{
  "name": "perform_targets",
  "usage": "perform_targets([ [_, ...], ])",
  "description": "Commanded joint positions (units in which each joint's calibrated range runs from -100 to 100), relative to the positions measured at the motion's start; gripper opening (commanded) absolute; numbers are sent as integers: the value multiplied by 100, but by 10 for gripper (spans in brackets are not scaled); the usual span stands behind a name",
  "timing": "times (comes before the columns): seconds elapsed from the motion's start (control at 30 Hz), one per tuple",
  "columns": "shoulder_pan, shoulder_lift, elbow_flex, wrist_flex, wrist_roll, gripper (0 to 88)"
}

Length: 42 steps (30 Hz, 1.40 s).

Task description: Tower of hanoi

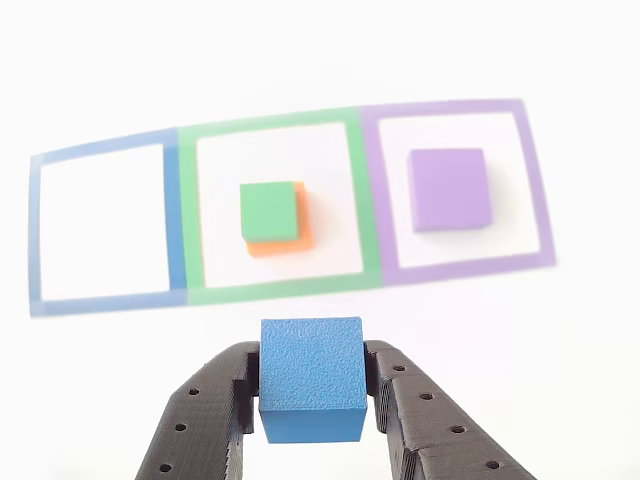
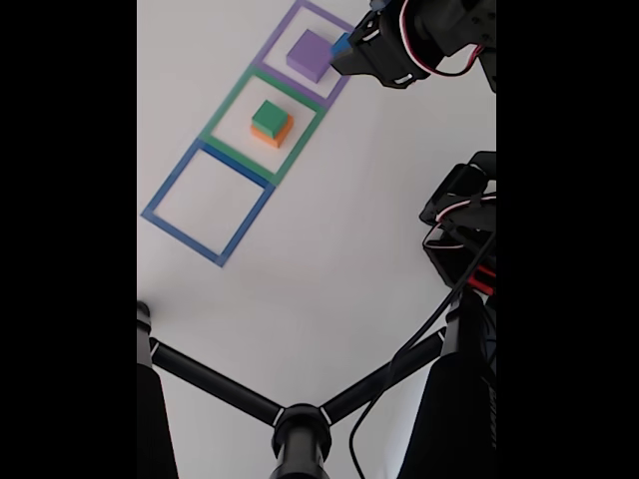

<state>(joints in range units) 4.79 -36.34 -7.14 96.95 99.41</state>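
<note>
Your pincer (image 1: 311, 385) pinches the blue cube (image 1: 312, 378) above the surface (image 1: 560, 340), ready to carry; the green block (image 1: 269, 210) tops the orange block (image 1: 300, 238) at twelve o'clock, the purple slab (image 1: 450, 188) at one.

Orange block (image 1: 290, 238) mostly hidden beneath green block (image 1: 269, 211); gripper (image 1: 312, 385) fingers cut off by the bottom edge; square outlines (image 1: 280, 205) blurred
</note>
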Motion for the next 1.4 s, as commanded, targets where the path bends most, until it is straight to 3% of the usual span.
perform_targets([
  [0.0, -230, -35, -159, -108, 59, 26],
  [0.1, -345, -76, 332, -432, 59, 27],
  [0.23, -402, -350, 1695, -1630, 59, 28],
  [0.73, -632, -770, 7114, -8383, 59, 27],
  [1.37, -489, 699, 8132, -11217, 59, 26],
])
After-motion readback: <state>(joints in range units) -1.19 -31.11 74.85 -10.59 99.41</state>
